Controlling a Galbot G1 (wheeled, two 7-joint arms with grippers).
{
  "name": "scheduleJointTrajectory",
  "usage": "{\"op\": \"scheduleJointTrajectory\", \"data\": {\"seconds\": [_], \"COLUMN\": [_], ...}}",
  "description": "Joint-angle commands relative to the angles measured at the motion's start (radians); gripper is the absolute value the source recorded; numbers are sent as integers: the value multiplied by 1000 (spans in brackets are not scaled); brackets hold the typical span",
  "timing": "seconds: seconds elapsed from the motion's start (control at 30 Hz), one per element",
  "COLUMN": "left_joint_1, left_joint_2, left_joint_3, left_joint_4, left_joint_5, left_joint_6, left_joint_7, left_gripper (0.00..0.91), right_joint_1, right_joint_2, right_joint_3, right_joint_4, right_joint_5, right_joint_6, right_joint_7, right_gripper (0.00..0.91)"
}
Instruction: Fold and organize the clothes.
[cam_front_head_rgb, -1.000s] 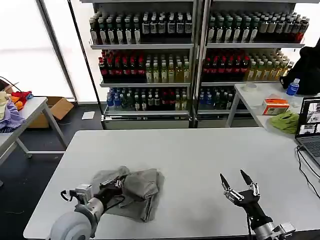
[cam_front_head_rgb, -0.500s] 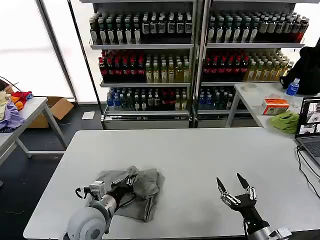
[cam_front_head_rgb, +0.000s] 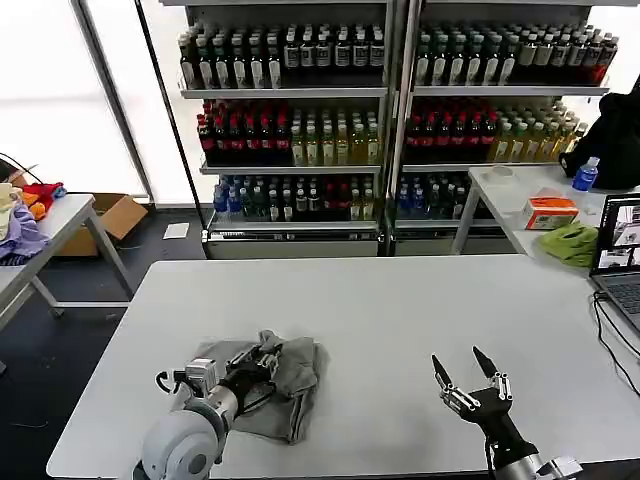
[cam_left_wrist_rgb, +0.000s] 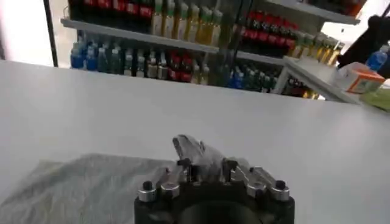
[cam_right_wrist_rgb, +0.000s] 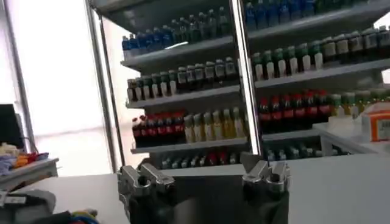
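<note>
- The grey shirt (cam_front_head_rgb: 268, 385) lies bunched at the table's (cam_front_head_rgb: 400, 300) 7 o'clock corner, long axis running from 8 to 2 o'clock.
- Left gripper (cam_front_head_rgb: 262, 362) is clamped on a raised fold of the shirt (cam_left_wrist_rgb: 198, 153).
- Right gripper (cam_front_head_rgb: 462, 374) hovers at 5 o'clock, fingers spread wide, holding nothing.
- Bare tabletop stretches from 12 to 3 o'clock.

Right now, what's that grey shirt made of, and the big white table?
The grey shirt, pinched by the left claw, looks like soft matte knit cloth: it bunches into limp folds. The table looks hard and smooth, maybe laminate: flat, with a faint sheen.
</note>
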Motion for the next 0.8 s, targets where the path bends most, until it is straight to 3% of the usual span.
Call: {"op": "scheduleJointTrajectory", "data": {"seconds": [0.03,0.2,0.4,0.57,0.8], "left_joint_1": [56,128,290,351,286], "left_joint_2": [2,41,57,33,-11], "left_joint_3": [-77,-246,-427,-438,-409], "left_joint_4": [-169,-217,-88,23,83], "left_joint_5": [-17,-26,127,158,163], "left_joint_6": [16,17,15,-51,-28], "left_joint_7": [-13,7,111,222,241], "left_gripper": [907,907,907,907,907], "right_joint_1": [5,12,14,18,13], "right_joint_2": [-1,-1,-14,-14,-18], "right_joint_3": [-1,-1,2,-5,-1], "right_joint_4": [-9,-11,-21,-21,3], "right_joint_5": [-2,-2,0,-1,-5], "right_joint_6": [-1,-2,2,0,-4], "right_joint_7": [2,3,1,3,5], "right_gripper": [907,907,907,907,907]}}
